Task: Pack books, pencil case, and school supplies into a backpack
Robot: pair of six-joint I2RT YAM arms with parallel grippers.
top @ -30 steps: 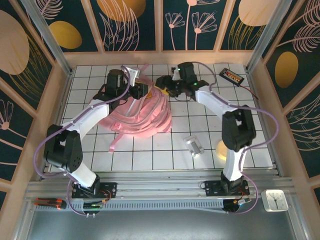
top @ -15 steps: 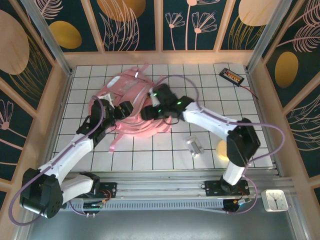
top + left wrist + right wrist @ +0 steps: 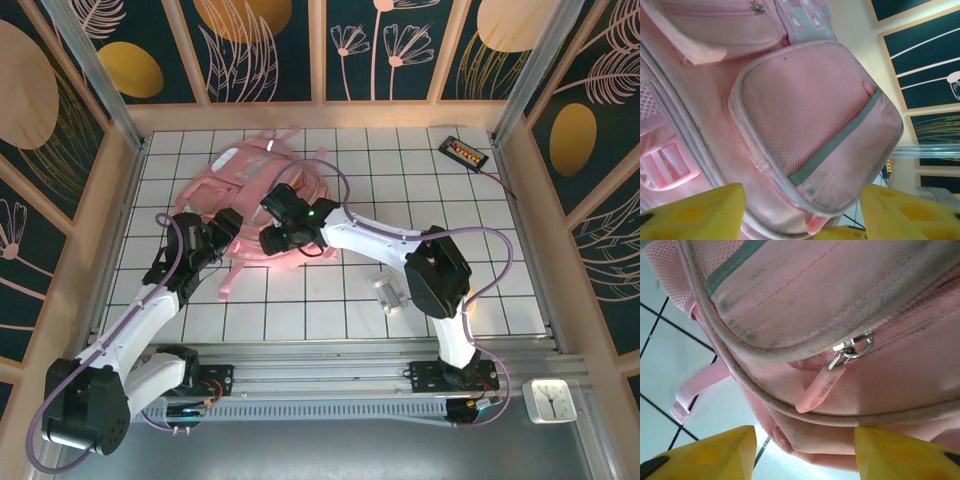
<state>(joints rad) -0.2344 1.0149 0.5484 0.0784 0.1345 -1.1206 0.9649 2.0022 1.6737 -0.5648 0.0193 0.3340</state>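
Left claw [image 3: 801,212] spread, right claw [image 3: 805,450] spread over backpack [image 3: 250,175], silver clip [image 3: 388,292] well apart

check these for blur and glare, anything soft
Top view: sharp, evenly lit, no harsh glare on the table. Left wrist view: backpack mesh crisp, yellow left fingers blurred. Right wrist view: zip pull sharp, right fingers soft.

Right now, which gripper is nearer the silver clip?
Right. The right gripper is at the backpack, left of the silver clip; the left gripper is farther left.
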